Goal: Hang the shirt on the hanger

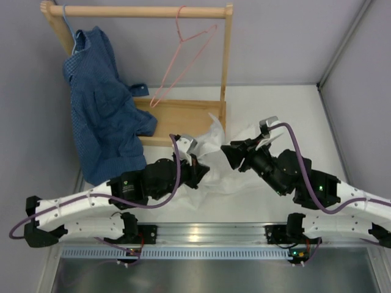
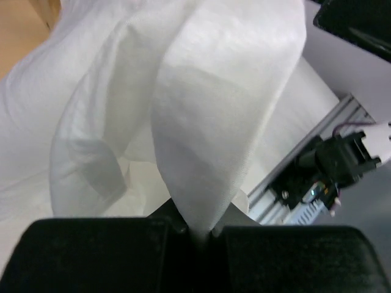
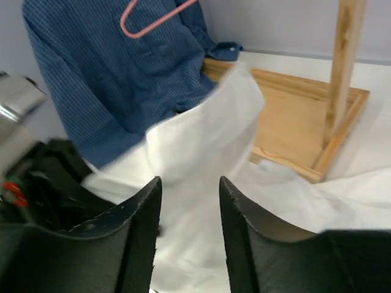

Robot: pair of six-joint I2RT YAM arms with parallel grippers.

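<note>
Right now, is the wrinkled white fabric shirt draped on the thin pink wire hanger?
No: the thin pink wire hanger hangs bare from the wooden rail, while the white shirt is held up in the left gripper.

Wears white shells along the left arm and right arm, dotted with small dark screws, with bulky black housings at the joints and black bases below. Trails a thin purple cable in a loop off each arm and glows with a tiny green light on the right one. Ends at the right gripper in matte black fingers, curved and faintly grained along the edges.
</note>
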